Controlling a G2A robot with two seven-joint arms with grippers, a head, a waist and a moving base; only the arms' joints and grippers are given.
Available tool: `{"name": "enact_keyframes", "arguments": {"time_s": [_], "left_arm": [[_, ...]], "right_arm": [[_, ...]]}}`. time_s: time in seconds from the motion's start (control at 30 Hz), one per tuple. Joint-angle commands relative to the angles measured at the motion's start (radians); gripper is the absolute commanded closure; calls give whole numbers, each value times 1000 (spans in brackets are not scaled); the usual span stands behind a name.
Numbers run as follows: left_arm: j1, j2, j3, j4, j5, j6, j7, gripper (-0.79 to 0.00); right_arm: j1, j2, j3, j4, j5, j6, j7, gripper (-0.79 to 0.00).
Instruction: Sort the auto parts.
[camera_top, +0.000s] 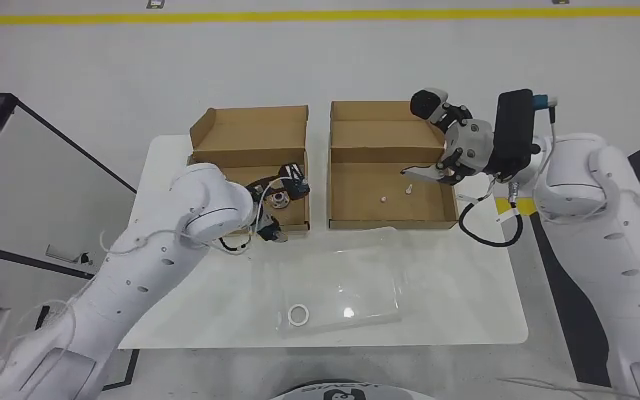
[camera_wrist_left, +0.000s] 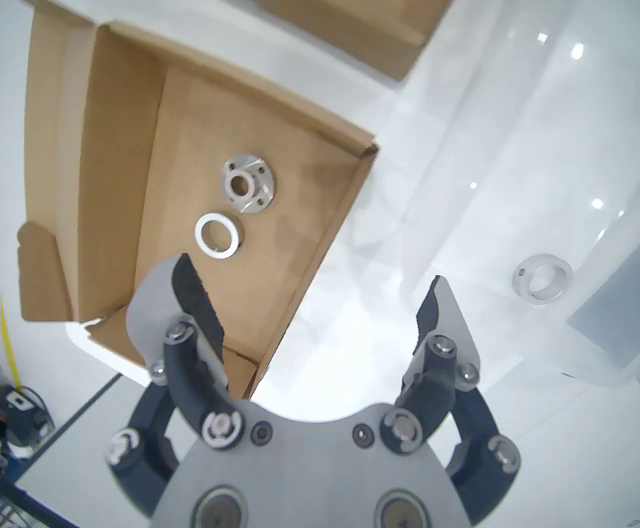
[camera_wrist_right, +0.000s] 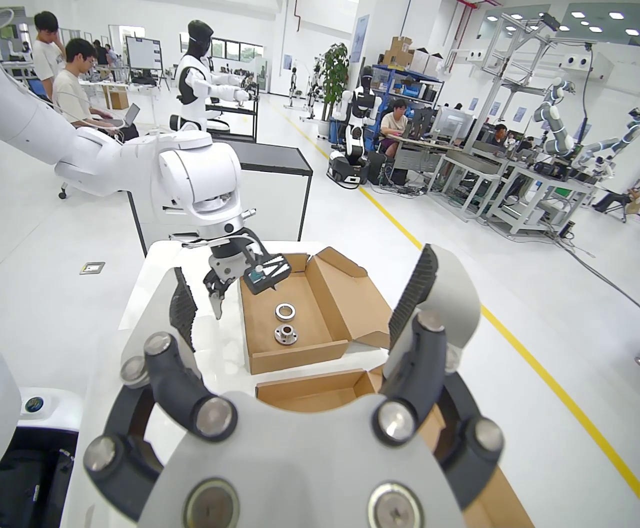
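The left gripper (camera_wrist_left: 310, 280) hangs just over the near rim of the cardboard box (camera_wrist_left: 280, 165), its jaws spread wide with nothing between them. That suits an arm with no part in hand and free for the next pick. Inside the box a metal flanged hub (camera_wrist_left: 248, 182), round with a bored centre and small bolt holes, lies flat just beside a plain white ring (camera_wrist_left: 218, 236), so round parts seem to be gathered here. A loose ring (camera_wrist_left: 542, 278), pale grey with a small hole in its side wall, lies flat on the table (camera_top: 450, 290), well apart from the box on its robot-ward side. It is at the clear plastic sheet (camera_top: 350, 280), but I cannot tell whether on or under the film. Being like the box's contents, it looks the likely next pick. A second box (camera_top: 390, 130) stands just beside the first and holds small pale parts (camera_top: 407, 186), too small to identify. The right gripper (camera_wrist_right: 303, 267) sits over that second box's side farthest from the first box, wide open and empty, probably kept clear of the left arm.
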Motion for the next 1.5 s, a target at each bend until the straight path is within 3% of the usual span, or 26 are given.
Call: {"name": "enact_keyframes", "arguments": {"time_s": [0.0,0.3,0.47,0.73,1.0,1.23,1.47], "left_arm": [[-26,10,54,-22,-14,-3,4,-785],[-212,62,243,-111,-191,-1,1,-785],[-338,83,413,-162,-271,0,1,-785],[-530,75,663,-161,-363,-36,36,-785],[-508,41,663,-141,-368,-38,38,-785],[-508,41,663,-141,-368,-38,38,-785],[-428,34,663,-132,-322,-53,53,-785]], "right_arm": [[0,0,0,0,0,0,0,-785],[0,0,0,0,0,0,0,-785],[0,0,0,0,0,0,0,-785],[0,0,0,0,0,0,0,-785],[0,0,0,0,0,0,0,-785],[0,0,0,0,0,0,0,-785],[0,0,0,0,0,0,0,-785]]}}
